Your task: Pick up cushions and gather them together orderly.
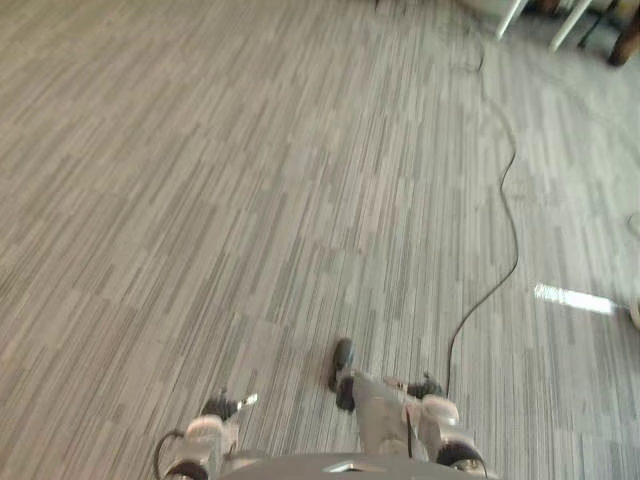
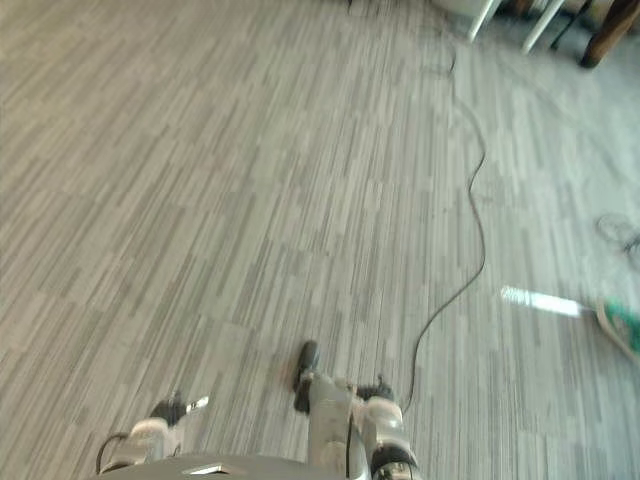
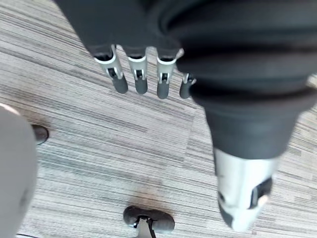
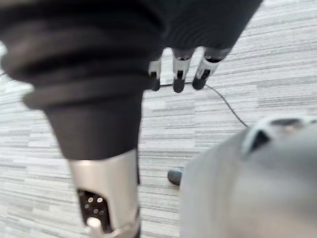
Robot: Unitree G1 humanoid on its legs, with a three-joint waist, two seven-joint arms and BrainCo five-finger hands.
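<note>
Left hand (image 3: 140,74): fingers straight and side by side, thumb (image 3: 242,193) held apart; they grip nothing and point down at the carpet.
Right hand (image 4: 178,74): fingers likewise straight, thumb (image 4: 104,198) apart; they hang loose above the carpet with nothing in their grasp.
Floor (image 1: 250,200): grey carpet in narrow striped planks, running from the robot's front to the far end of the room.
Bright streak (image 1: 575,298): a short band of light on the carpet, to the right, at middle distance.
Green-and-white object (image 2: 622,325): at the right edge, just past the streak; too blurred to identify.
White legs (image 1: 510,18): two slanted furniture legs at the far right.
Brown leg (image 2: 605,35): dark wood, beside the white legs.
</note>
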